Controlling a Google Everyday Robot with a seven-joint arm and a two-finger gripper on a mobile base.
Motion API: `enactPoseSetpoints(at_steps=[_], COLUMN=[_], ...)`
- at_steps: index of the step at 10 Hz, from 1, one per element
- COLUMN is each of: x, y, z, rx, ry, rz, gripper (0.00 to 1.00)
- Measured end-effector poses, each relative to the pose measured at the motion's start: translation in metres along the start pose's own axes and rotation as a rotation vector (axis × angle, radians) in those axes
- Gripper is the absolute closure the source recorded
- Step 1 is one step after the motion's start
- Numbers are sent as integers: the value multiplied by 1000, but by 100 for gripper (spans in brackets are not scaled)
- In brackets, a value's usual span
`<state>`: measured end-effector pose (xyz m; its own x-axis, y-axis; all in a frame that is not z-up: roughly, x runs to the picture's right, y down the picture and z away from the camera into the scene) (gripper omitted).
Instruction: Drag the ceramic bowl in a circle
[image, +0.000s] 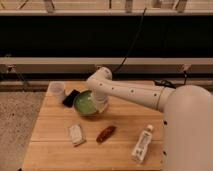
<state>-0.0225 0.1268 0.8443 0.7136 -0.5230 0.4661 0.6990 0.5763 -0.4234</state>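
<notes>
1. Work surface: a wooden table (55, 140) with a light butcher-block top, seen from above and in front. A dark recess and pale horizontal rails run behind its far edge.
2. Robot: a white arm (131, 92) reaches from the large white body at the right, across the far part of the table, and bends downward at an elbow near the table's far centre.
3. The gripper (101, 106) is lowered at the right rim of the ceramic bowl (86, 104), at or just inside that rim. Whether it touches the rim cannot be told.
4. Finger state: cannot tell; the wrist housing hides the tips.
5. The ceramic bowl sits upright on the table, left of centre and toward the far side. It is glossy green outside, paler green inside.
6. A small white cup (57, 89) stands upright near the far-left corner, left of the bowl and apart from it.
7. A flat black object (70, 97) lies between the cup and the bowl, just beside the bowl's left rim.
8. A small pale packet (76, 134) lies nearer the viewer, in front of the bowl and slightly left.
9. A reddish-brown elongated item (106, 133) lies right of the packet, tilted diagonally.
10. A white bottle (142, 144) lies near the table's near-right area, close to the robot body.
</notes>
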Motion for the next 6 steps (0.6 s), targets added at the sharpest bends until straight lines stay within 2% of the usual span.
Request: enactPoseSetpoints(at_steps=[3, 6], x=[4, 24], y=[1, 23], z=[-2, -6], rx=[4, 3], ry=[-13, -22], rz=[14, 28], gripper=[96, 96])
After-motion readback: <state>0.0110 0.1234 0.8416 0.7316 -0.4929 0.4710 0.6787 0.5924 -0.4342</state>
